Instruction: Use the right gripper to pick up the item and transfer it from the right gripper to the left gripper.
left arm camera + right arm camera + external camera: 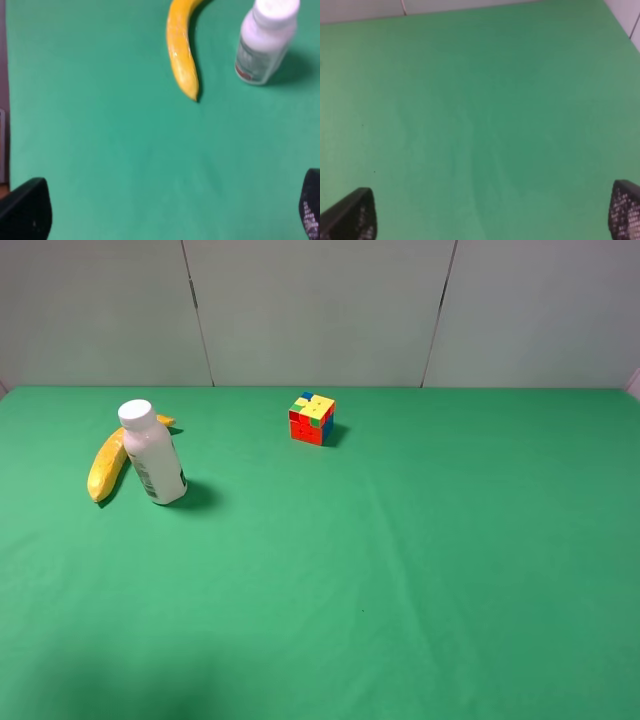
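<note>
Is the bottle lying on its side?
No, the bottle stands upright on the green table, cap up, with the banana lying behind it.

The curved yellow banana (107, 464) lies on the green-covered desk (400, 570) near its far left corner, partly behind the upright white plastic bottle (153, 453), which stands just to its right and in front. The multicoloured puzzle cube (312, 419) sits well apart to their right, near the far edge's middle.
</note>
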Controlling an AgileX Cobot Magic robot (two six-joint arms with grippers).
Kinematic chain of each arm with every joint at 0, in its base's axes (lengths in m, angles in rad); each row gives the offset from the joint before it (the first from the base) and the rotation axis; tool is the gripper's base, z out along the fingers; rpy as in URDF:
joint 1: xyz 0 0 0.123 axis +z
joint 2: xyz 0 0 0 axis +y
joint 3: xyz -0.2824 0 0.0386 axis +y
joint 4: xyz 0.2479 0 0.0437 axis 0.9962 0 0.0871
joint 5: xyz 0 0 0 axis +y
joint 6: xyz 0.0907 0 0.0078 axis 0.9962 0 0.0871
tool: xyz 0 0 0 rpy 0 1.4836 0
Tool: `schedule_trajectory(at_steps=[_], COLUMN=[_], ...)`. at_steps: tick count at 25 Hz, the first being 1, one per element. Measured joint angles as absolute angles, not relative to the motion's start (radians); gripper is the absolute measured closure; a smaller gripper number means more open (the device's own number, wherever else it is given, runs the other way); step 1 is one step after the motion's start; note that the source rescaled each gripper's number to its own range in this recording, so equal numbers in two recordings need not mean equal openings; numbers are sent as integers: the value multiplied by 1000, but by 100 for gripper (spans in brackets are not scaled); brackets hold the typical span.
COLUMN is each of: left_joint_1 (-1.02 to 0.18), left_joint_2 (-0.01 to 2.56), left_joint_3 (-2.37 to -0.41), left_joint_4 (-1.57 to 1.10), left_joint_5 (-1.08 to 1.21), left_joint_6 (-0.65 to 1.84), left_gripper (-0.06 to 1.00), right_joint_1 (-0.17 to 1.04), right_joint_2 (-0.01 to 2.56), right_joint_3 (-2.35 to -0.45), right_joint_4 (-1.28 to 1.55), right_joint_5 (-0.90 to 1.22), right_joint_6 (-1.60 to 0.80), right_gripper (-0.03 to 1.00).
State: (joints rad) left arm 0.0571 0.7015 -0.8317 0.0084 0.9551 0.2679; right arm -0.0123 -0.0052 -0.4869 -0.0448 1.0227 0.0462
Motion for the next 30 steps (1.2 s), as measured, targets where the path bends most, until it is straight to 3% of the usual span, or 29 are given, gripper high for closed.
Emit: schedule_trajectory(at_steps=[14,22,30], left_joint_1=[29,-58,-64], left_joint_2=[145,96,96], left_joint_3=[-562,-509,-496], left_joint_4=[-41,-90,-54], left_joint_5=[1113,1091,1064], left_joint_6=[97,58,24], left_gripper=[-4,-4,-4], right_joint_1=[-12,-12,-12], right_joint_2=[-5,-5,-5], right_joint_3=[-487,-487,-487], right_joint_4=[-45,-45,-45], right_joint_5=[1023,1023,1023], right_joint_6=[46,46,46], right_gripper=[-3,-3,-3])
